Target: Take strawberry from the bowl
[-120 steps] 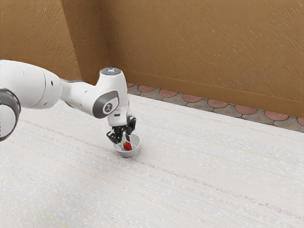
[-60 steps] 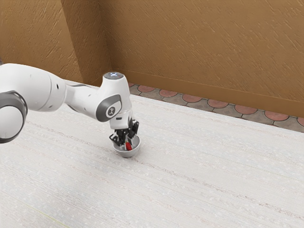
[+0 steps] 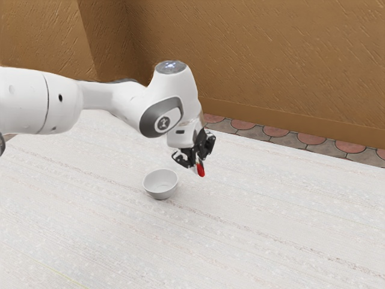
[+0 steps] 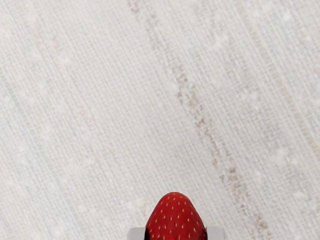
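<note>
Exterior view, middle of the frame: I find the gripper (image 3: 199, 165) clamped on the strawberry (image 3: 201, 171), held above the table (image 3: 271, 235). Wrist view confirms the grip, a grey pad (image 4: 215, 233) against the fruit on each side, its narrow end projecting past them. The long axis appears steep in the exterior view, though the fruit is small there and I would not swear to its exact tilt.

The white bowl (image 3: 160, 194) sits upright, left of centre, nothing visible inside. The relation that governs my next move: the bowl lies to the exterior view's lower left of the strawberry, with a gap between. Removal is, in my judgement, achieved; I should lower onto the table away from that rim, releasing low, since a rounded fruit could roll.
</note>
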You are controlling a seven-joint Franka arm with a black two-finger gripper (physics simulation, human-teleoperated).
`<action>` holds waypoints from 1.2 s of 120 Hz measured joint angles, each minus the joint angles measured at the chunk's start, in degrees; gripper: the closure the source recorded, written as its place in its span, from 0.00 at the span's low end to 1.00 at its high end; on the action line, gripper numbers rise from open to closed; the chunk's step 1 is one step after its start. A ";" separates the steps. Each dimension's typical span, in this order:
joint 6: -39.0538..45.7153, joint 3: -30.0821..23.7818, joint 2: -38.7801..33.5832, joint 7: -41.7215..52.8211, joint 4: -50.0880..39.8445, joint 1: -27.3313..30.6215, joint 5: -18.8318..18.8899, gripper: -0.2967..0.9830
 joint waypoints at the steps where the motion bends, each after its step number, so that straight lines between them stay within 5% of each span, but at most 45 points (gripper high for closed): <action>1: -0.05 -0.03 0.16 -0.04 0.05 -0.25 -0.09 0.82; 44: 0.55 -0.17 11.59 -1.54 5.51 -8.25 -1.66 0.83; 83: -0.25 -0.08 11.58 -3.34 5.60 -7.98 -2.20 0.39; 99: -3.34 0.04 2.08 -6.69 2.70 -5.69 -3.02 0.32; 123: -19.72 0.50 -16.32 -19.74 2.08 1.81 -3.25 0.27; 144: -29.29 1.79 -20.58 -32.65 2.20 9.04 -3.18 0.25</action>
